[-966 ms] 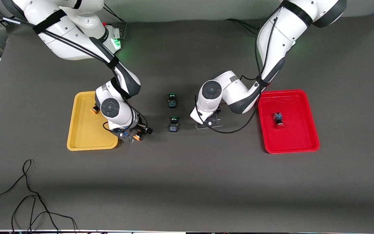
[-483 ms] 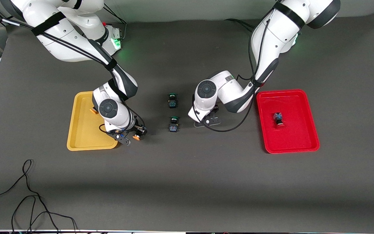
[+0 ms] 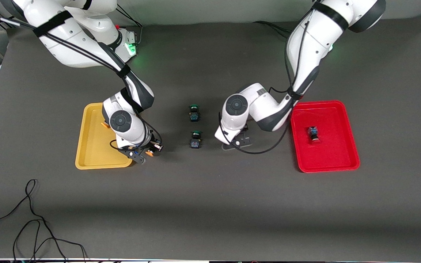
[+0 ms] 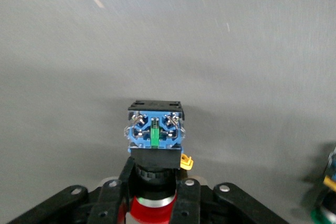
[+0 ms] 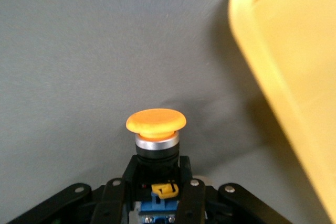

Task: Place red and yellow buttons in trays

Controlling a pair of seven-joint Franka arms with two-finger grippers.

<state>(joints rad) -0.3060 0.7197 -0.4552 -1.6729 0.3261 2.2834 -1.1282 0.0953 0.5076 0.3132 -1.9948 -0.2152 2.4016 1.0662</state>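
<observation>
Front view, starting at the right arm's end of the table: the yellow tray [image 3: 93, 144] lies flat on the dark mat [image 3: 210, 204], and an orange-capped button [image 3: 104, 124] rests inside it, half hidden by the right arm's wrist. At about four o'clock from that button, just past the tray's rim, the right gripper [image 3: 148, 152] hangs low over the mat with its fingers closed on a second orange-capped button [image 3: 150, 153]. The right wrist view shows this clearly: the held button [image 5: 156, 129] sits clamped between the dark fingers [image 5: 115, 195], cap pointing outward, with the yellow tray's rim [image 5: 273, 87] close beside it.

Toward the middle of the mat stand two green-capped switches, one [image 3: 194, 113] at twelve o'clock from the other [image 3: 195, 140], a small gap between them.

Next comes the left gripper [image 3: 236, 141], low over the mat between the green switches and the red tray. In the left wrist view its fingers [image 4: 185, 203] grip a red-capped button [image 4: 155, 140] by the collar, the blue terminal block facing away from the wrist and the red cap tucked down between the fingers.

At the left arm's end lies the red tray [image 3: 338, 160], with another red-capped button [image 3: 313, 133] lying on its side near the middle, at roughly three o'clock from the left gripper.
</observation>
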